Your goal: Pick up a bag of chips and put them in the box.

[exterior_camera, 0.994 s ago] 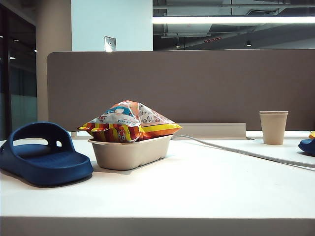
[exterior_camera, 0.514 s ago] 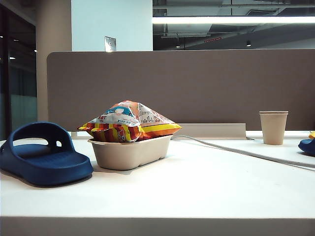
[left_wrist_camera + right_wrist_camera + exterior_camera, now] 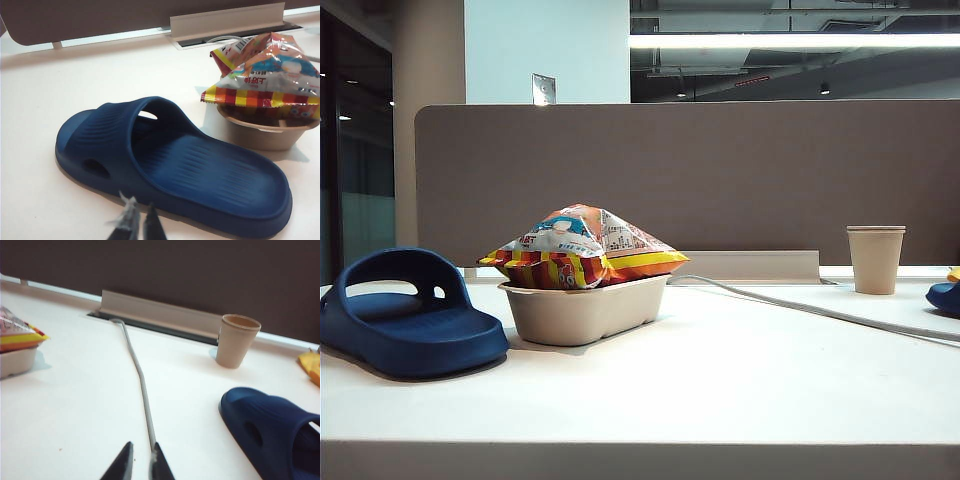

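The puffy, glossy bag of chips (image 3: 582,248), striped red, yellow and orange, is sitting in the beige box (image 3: 585,312) left of centre. The left pincer (image 3: 136,223) and right pincer (image 3: 141,462) are hovering clenched, empty.

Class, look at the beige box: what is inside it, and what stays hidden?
The bag of chips rests in the box, overhanging its rim. The bag's underside and the box floor are covered.
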Tool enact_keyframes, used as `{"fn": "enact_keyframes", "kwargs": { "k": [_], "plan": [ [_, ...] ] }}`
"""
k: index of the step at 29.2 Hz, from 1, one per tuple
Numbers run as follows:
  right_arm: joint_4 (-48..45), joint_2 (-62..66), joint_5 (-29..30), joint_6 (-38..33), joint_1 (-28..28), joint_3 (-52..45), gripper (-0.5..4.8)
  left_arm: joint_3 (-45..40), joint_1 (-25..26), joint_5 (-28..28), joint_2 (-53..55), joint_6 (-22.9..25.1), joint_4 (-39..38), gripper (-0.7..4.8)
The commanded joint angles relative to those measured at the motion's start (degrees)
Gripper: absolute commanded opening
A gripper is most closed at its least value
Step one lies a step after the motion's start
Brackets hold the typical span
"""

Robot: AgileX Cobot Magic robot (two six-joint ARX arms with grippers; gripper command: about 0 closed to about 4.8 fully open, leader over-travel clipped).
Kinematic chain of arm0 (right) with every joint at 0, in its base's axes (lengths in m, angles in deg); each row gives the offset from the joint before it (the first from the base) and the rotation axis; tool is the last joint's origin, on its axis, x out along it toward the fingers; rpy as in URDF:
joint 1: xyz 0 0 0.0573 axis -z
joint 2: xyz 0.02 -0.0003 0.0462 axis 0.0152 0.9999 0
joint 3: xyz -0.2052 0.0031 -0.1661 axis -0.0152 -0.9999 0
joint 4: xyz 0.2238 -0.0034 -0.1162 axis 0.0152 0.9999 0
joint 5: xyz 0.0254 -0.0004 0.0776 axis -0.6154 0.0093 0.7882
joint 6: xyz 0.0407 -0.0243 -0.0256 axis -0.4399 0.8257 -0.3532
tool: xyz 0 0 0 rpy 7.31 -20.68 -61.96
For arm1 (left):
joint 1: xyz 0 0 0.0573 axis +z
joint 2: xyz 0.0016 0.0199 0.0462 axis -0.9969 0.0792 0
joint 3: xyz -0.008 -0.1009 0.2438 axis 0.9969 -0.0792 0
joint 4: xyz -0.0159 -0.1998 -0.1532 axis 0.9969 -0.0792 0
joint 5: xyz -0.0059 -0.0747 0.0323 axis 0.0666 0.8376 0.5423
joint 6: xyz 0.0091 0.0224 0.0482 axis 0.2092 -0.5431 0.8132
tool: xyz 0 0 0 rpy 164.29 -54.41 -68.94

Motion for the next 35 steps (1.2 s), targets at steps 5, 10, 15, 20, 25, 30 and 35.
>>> {"fn": "enact_keyframes", "kwargs": {
  "k": [5, 10, 15, 20, 25, 30, 35],
  "plan": [
    [1.81, 0.07, -0.11, -3.63, -0.09, 0.0, 0.53, -0.04, 0.04, 0.02, 0.04, 0.33, 2.08, 0.22],
    [3.98, 0.07, -0.11, -4.46, -0.09, 0.0, 0.53, -0.04, 0.04, 0.02, 0.04, 0.13, 3.63, 0.22],
    [5.6, 0.07, -0.07, -4.52, -0.11, -0.02, 0.53, -0.04, 0.04, 0.02, 0.04, -0.72, 5.68, 0.22],
    [5.79, 0.07, -0.09, -6.36, -0.11, -0.02, 0.53, -0.04, 0.04, -0.28, 0.04, -1.38, 6.1, 0.22],
    [6.27, 0.07, -0.04, -6.49, -0.11, -0.02, 0.53, -0.04, 0.04, -1.27, 0.04, -1.4, 6.12, 0.22],
    [6.36, 0.07, -0.04, -7.67, -0.11, -0.02, 0.53, -0.04, 0.04, -1.27, 0.04, -2.73, 6.08, 0.22],
    [6.21, 0.07, 0.13, -7.67, -0.11, 0.0, 0.53, -0.04, 0.04, -1.16, 0.04, -2.67, 5.53, 0.22]
  ]
}}
